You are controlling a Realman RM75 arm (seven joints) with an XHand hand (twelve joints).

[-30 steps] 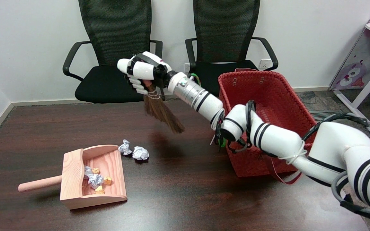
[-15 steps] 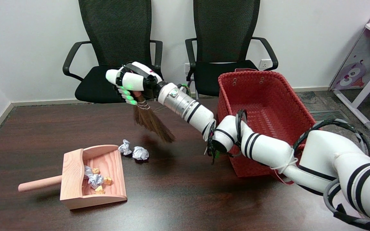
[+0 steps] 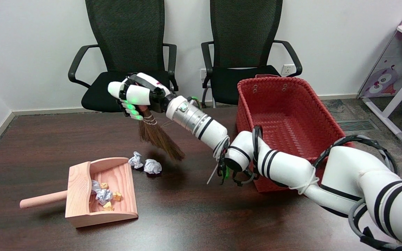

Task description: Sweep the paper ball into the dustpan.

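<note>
Approach step: right hand grasps the small broom, bristles in the air just right of the two paper balls, not touching. Balls sit on the desk at the dustpan mouth. Next: lower bristles behind them, push left. Dustpan holds crumpled scraps; red basket looks empty.

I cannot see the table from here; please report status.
Right hand grips broom, brush off the table. Two paper balls lie outside the dustpan, by its mouth. Nothing between broom and balls.
</note>
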